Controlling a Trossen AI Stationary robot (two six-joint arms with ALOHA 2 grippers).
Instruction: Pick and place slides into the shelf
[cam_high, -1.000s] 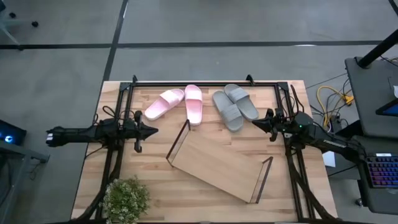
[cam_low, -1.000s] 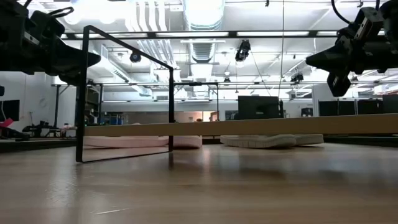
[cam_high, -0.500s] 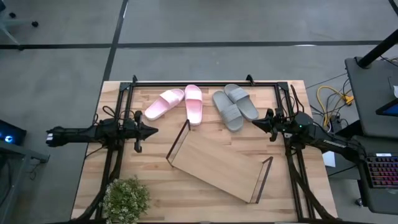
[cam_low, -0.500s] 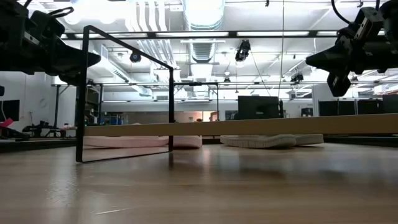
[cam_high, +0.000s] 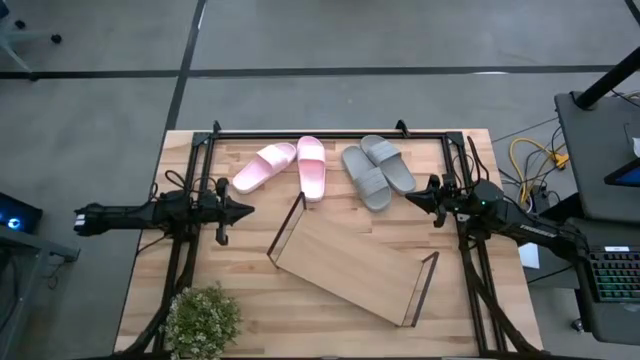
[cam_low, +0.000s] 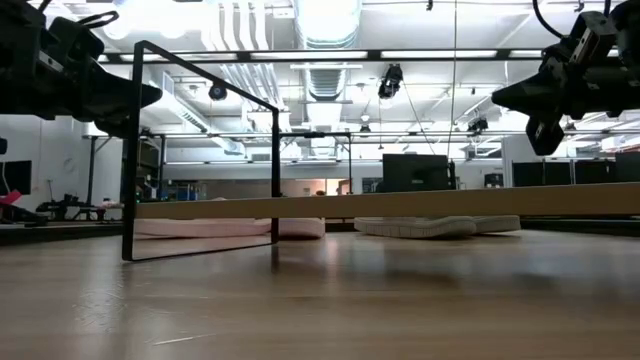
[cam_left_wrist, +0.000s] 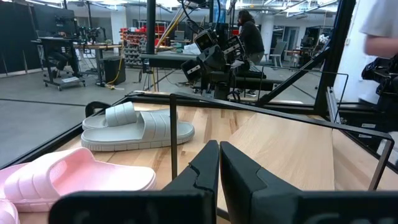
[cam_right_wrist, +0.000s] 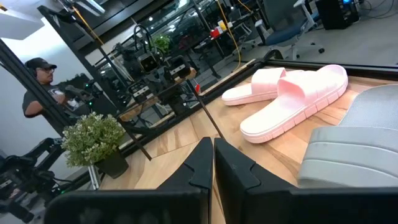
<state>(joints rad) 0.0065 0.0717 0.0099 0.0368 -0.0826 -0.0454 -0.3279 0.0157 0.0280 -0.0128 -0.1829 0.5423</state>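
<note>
Two light pink slides (cam_high: 285, 167) lie sole-down near the table's far edge, side by side with heels splayed; two grey slides (cam_high: 377, 172) lie to their right. The shelf (cam_high: 350, 260), a light-wood board with dark wire frames at both short ends, sits askew in the table's middle. My left gripper (cam_high: 246, 210) hovers shut over the table's left side, left of the shelf. My right gripper (cam_high: 410, 199) hovers shut near the grey slides' near ends. Pink (cam_left_wrist: 74, 177) and grey (cam_left_wrist: 137, 127) slides show in the left wrist view; pink (cam_right_wrist: 292, 93) and grey (cam_right_wrist: 354, 146) in the right.
A small potted plant (cam_high: 203, 320) stands at the table's near left corner. A dark metal frame (cam_high: 330, 133) runs along the far edge and sides. Bare wood (cam_high: 330, 325) lies near the shelf. People show in the room beyond (cam_right_wrist: 40, 87).
</note>
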